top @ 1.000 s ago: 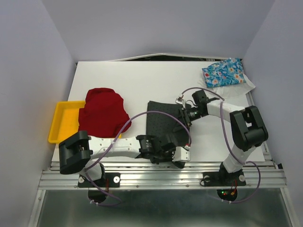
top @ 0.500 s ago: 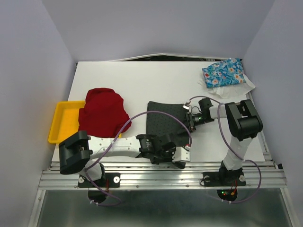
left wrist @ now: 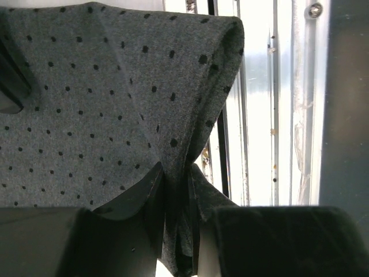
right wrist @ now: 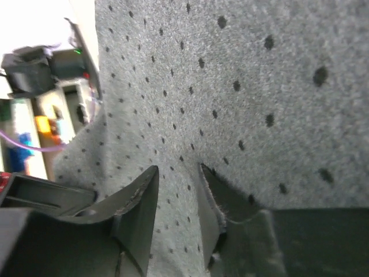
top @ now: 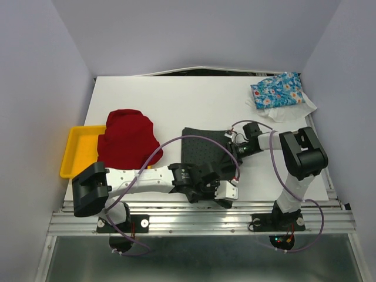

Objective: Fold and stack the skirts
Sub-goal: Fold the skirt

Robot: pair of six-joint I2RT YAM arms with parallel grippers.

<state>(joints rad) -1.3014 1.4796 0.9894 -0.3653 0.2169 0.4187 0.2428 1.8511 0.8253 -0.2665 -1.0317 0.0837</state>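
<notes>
Your right arm has tucked its elbow in over the last second and drawn the right gripper (right wrist: 177,173) a little nearer the bases. The left forearm has edged slightly leftward, and the cloth has barely shifted.

Only the left tool has hold of the grey dotted skirt (top: 202,147). The right one's jaws are partly open at the cloth's right-hand edge, without a grip on it. The left gripper (left wrist: 176,173) is squeezed onto a bunched fold at the near edge, close to the front rail of the table (top: 176,100). The skirt lies mid-table between the arms.

To fold it cleanly, I judge you should pinch the cloth with the right gripper too, lift both pinches together, keep the edge between them taut, and carry it over evenly. If one side leads, the fold will likely twist.

The red skirt (top: 126,138) sits heaped to the left, overlapping the yellow tray (top: 79,147). The blue floral skirt (top: 276,90) lies well apart at the far right corner. Neither is stacked yet.
</notes>
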